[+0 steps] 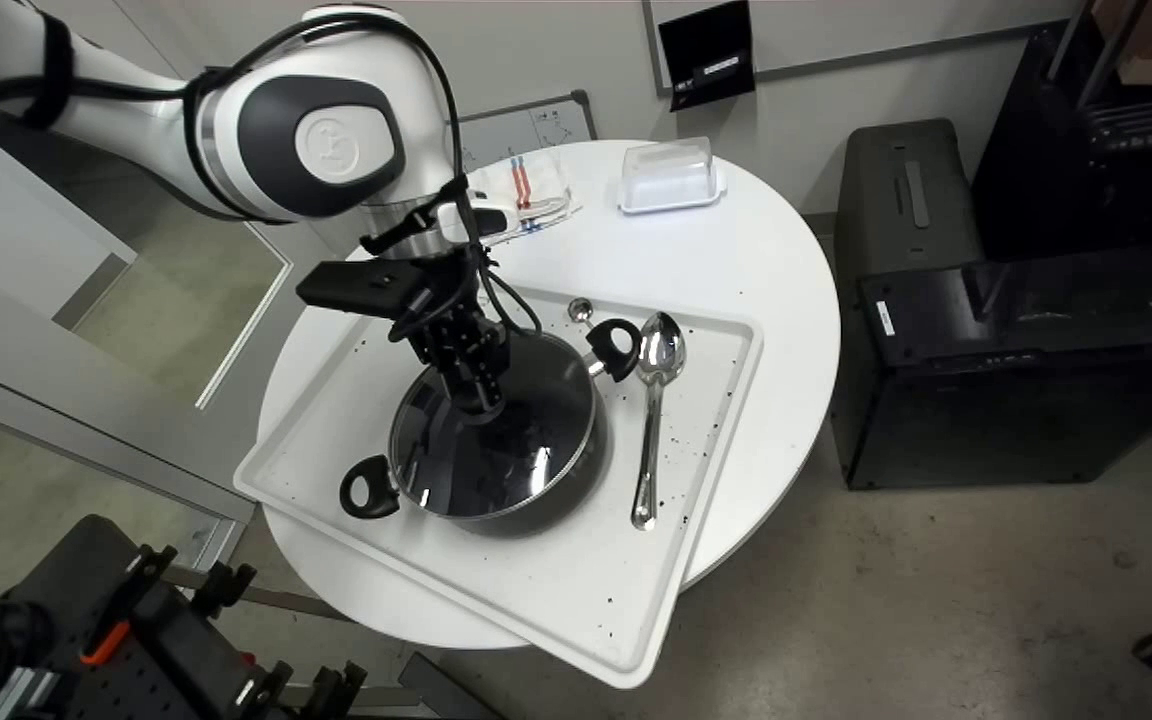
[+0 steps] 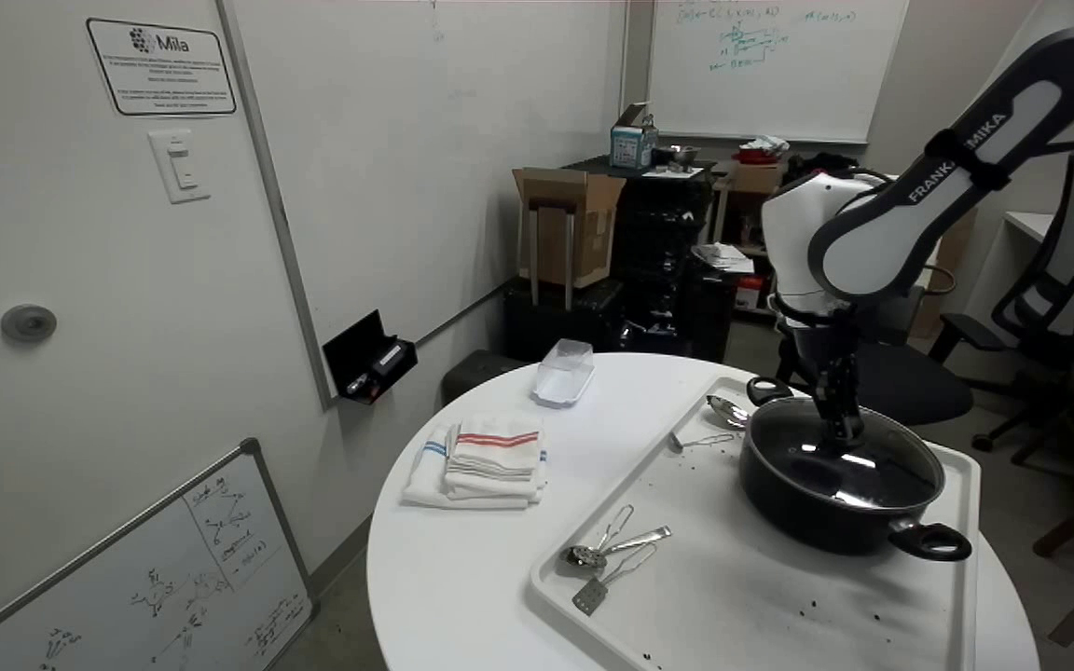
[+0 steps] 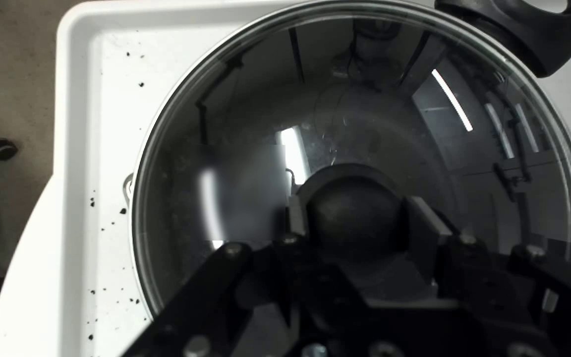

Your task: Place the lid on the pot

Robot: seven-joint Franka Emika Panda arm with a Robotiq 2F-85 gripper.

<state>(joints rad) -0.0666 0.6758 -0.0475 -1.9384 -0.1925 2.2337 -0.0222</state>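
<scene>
The pincer (image 3: 360, 218) points down at a tilt, its pads (image 3: 427, 218) partly apart, one on each side of the black knob (image 3: 352, 203) of the glass lid (image 3: 389, 124); whether they press on it I cannot tell. The arm (image 2: 873, 252) slopes down to a wrist (image 1: 406, 222) tilted above the pot (image 2: 807, 524). One lid covers one black pot, rim to rim; reflections hide what is inside, and two loop handles (image 1: 383, 488) stick out on opposite sides.

The pot sits in a white tray (image 1: 556, 590), on the half of the round worktop (image 1: 791, 300) away from the wall (image 2: 34, 233), and a tray corner juts past the worktop's edge. Dark specks (image 3: 141, 84) dot the tray, which also holds one large spoon (image 1: 662, 345) and one small round spoon (image 1: 581, 309) beside the pot, plus what look like three overlapping metal utensils (image 2: 590, 596) in one corner.

Toward the worktop's wall-side edge are at least two folded cloths (image 2: 495, 471) and one white dish (image 1: 671, 206) under a see-through cover (image 1: 671, 165), contents unreadable. Farther off, a black wall holder (image 2: 351, 359) carries a block (image 2: 389, 358), and beyond it stands one open cardboard box (image 2: 552, 242), its inside hidden.
</scene>
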